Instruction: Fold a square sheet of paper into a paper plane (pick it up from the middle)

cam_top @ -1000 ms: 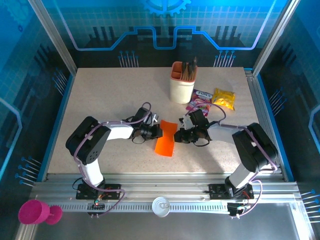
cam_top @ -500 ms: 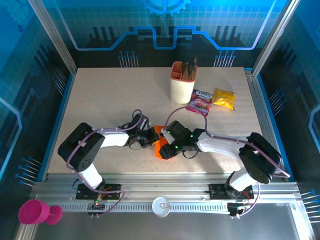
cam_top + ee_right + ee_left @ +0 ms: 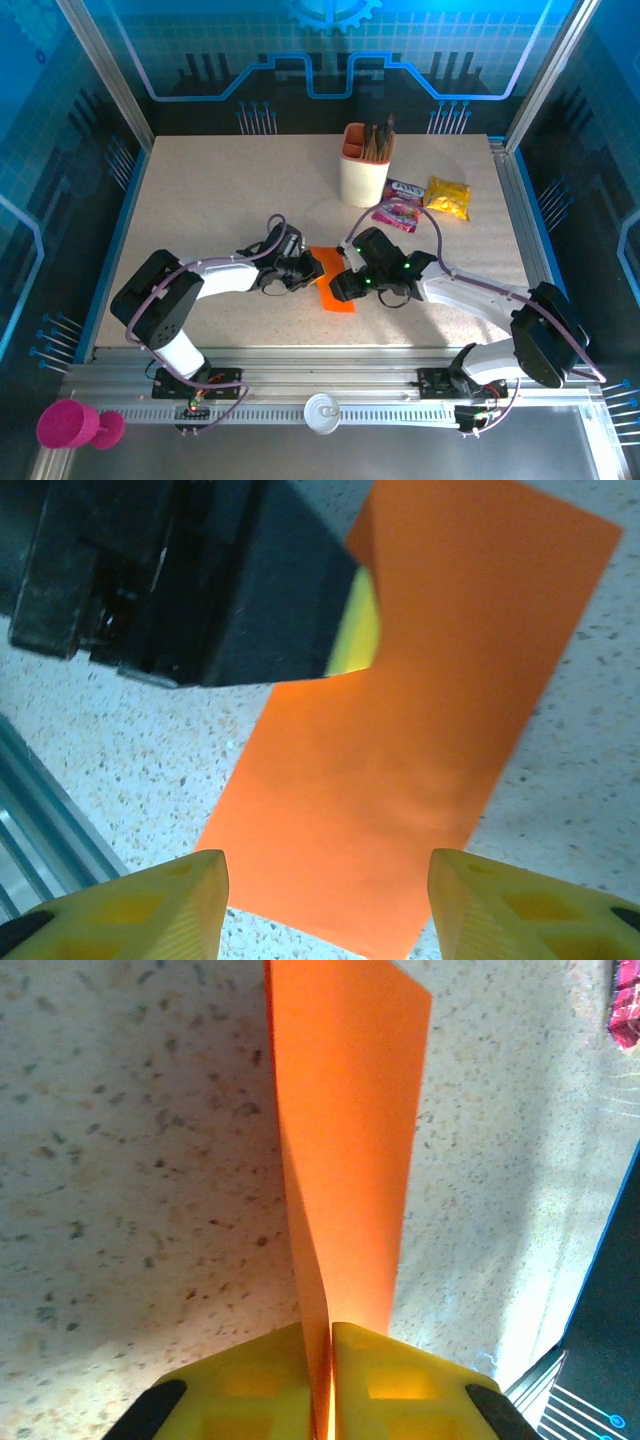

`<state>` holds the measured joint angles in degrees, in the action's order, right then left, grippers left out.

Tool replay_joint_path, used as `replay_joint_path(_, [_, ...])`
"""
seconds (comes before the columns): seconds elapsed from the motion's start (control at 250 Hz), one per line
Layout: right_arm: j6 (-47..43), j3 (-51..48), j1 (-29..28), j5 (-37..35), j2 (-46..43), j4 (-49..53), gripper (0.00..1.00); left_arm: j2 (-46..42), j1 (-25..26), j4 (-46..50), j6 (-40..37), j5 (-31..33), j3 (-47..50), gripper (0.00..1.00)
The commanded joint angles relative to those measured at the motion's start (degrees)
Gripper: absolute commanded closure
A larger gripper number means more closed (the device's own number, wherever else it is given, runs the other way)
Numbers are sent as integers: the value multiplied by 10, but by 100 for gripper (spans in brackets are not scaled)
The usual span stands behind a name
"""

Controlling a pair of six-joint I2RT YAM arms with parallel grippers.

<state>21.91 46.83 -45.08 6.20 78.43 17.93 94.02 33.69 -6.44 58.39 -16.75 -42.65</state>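
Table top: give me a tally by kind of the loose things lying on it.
Orange paper sheet: 1
Pen cup: 1
Snack packets: 2, pink packet and yellow packet
Total: 4

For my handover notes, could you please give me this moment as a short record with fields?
Paper: orange paper, rectangular outline, on the table
Left gripper: shut on one edge of the paper
Right gripper: open, fingers spread above the paper
Behind: pen cup, pink packet, yellow packet
Plane: not yet formed
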Motion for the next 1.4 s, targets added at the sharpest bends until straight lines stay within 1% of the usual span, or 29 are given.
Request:
replay_joint_path(0.0, [-17,-2,-21,10,13,-3,43,2,8,17,-7,11,-25,88])
replay_joint_path(0.328, [-11,-2,-71,-36,35,-11,35,18,14,34,-16,17,-43,91])
replay_joint_path(0.511, [-21,12,-95,-73,58,6,35,22,14,43,-23,20,-49,93])
replay_joint_path(0.747, [-27,16,-113,-110,67,13,38,28,14,45,-25,18,-56,95])
replay_joint_path(0.851, [-27,15,-114,-111,64,14,43,30,14,45,-27,17,-58,95])
replay_joint_path(0.963, [-27,15,-114,-110,58,17,52,32,14,48,-31,17,-59,95])
replay_joint_path(1.091, [-29,18,-115,-111,54,21,68,36,14,49,-34,16,-59,95])
replay_joint_path(1.29, [-34,23,-111,-111,58,25,100,40,14,41,-33,13,-59,96])
replay_joint_path(1.334, [-35,24,-106,-105,60,25,100,41,14,41,-34,12,-60,96])
replay_joint_path(1.394, [-35,23,-99,-94,61,21,100,40,14,43,-38,13,-62,93])
